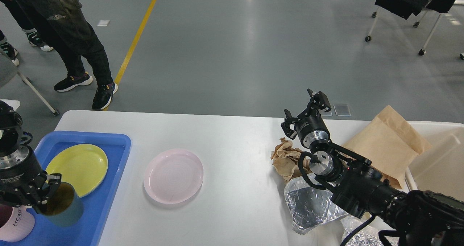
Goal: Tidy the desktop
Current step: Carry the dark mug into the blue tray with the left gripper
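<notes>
Left gripper (49,195) clamps a teal cup's (63,205) rim over the blue tray (108,144) — right gripper (304,110) hangs open, empty, above the white tabletop (235,148).

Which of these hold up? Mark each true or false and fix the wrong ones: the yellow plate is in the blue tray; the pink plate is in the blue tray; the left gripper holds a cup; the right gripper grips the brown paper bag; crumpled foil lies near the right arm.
1. The yellow plate lies in the blue tray. True.
2. The pink plate lies in the tray. False: it sits on the desktop, right of the tray.
3. The left gripper holds the teal cup. True.
4. The right gripper grips the brown paper bag. False: it is open and empty, above the table.
5. Crumpled foil lies near the right arm. True.
</notes>
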Controlling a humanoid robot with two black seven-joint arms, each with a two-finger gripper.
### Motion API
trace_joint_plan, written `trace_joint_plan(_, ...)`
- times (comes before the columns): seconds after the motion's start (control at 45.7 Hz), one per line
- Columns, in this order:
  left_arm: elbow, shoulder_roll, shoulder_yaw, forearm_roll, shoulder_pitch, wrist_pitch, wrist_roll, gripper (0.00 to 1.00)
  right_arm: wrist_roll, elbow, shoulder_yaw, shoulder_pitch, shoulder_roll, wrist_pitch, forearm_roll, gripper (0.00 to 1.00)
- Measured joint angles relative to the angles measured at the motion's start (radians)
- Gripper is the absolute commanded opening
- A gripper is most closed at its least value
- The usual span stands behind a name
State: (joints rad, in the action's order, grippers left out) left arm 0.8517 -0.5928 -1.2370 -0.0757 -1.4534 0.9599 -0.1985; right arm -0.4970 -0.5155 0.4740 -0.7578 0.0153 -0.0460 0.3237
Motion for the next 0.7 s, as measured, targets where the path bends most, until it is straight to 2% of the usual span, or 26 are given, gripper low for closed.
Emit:
trace_joint_plan(0.306, -0.084, 0.010, 0.018, 0.004, 0.101, 0.000, 0.008, 0.01, 0.000, 0.000, 0.000, 0.000, 0.000, 0.000, 0.000, 1.00)
trace_joint_plan(0.569, -0.090, 0.016, 0.031, 0.006, 0.112, 0.000, 0.008, 0.23, 0.000, 0.000, 0.000, 0.000, 0.000, 0.000, 0.000, 1.00)
trace_joint_plan(0.7, -0.090, 0.018, 0.040, 0.010, 0.115, 0.000, 0.008, 0.41, 0.000, 0.000, 0.000, 0.000, 0.000, 0.000, 0.000, 1.00)
